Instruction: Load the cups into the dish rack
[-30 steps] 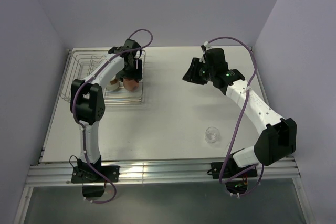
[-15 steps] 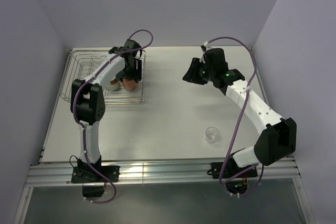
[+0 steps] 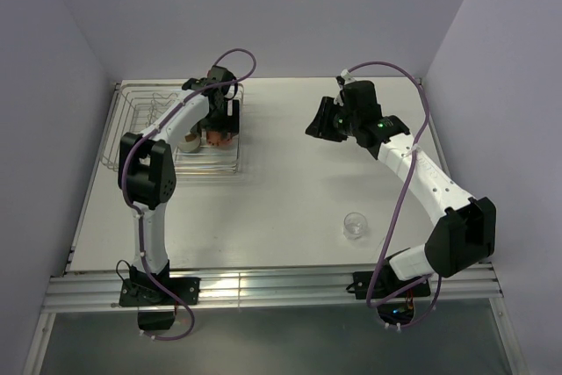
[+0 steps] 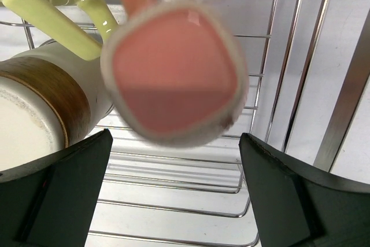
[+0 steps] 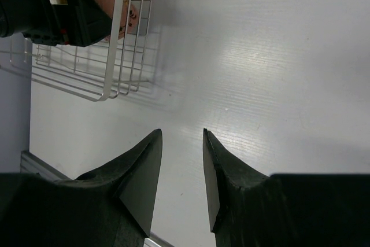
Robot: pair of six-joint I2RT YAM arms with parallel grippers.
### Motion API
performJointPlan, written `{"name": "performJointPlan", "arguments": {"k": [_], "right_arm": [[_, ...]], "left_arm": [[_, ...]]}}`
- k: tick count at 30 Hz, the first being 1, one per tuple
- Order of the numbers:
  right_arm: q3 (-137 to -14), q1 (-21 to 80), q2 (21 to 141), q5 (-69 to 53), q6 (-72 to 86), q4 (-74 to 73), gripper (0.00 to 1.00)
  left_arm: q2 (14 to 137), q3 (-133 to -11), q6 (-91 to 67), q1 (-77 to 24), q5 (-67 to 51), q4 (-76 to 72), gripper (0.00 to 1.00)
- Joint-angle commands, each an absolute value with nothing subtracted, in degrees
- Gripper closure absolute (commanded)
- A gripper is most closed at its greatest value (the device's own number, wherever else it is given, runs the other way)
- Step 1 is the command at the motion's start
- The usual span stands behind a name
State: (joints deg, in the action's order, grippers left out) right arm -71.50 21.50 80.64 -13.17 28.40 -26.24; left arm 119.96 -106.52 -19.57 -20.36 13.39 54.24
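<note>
The silver wire dish rack point(image 3: 132, 116) stands at the back left. My left gripper point(image 3: 219, 120) hovers over its right end, open wide, jaws well apart point(image 4: 174, 143). Just below them the salmon-pink mug point(image 4: 173, 79) lies loose and blurred in the rack, touching neither finger. Beside it are the pale yellow mug point(image 4: 58, 24) and the brown cup point(image 4: 40, 105). A clear glass tumbler point(image 3: 355, 225) stands alone on the table at the front right. My right gripper point(image 3: 318, 122) hangs mid-table, open with nothing between its fingers point(image 5: 182, 134).
The rack's right edge point(image 5: 118, 56) shows in the right wrist view, with bare white table below that gripper. Lavender-grey walls close in the table on three sides. A metal rail runs along the near edge point(image 3: 263, 287).
My left gripper has opened and let go of the pink mug, which has dropped into the rack. The right arm has not moved.
</note>
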Motion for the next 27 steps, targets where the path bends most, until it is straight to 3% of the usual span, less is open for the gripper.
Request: {"name": "performJointPlan", "arguments": {"k": [1, 19, 27], "right_arm": [[-72.1, 21.9, 80.2, -12.7, 27.3, -25.8, 0.58], [-74.7, 23.8, 81.2, -10.1, 26.9, -27.9, 0.59], [-75.9, 24.3, 81.8, -9.1, 26.5, -28.8, 0.59]], "left_arm": [[117.0, -107.8, -20.0, -20.7, 14.2, 53.3, 0.01], [113.9, -106.5, -20.8, -20.7, 13.3, 50.5, 0.05], [115.1, -111.9, -21.7, -20.8, 15.6, 48.9, 0.01]]}}
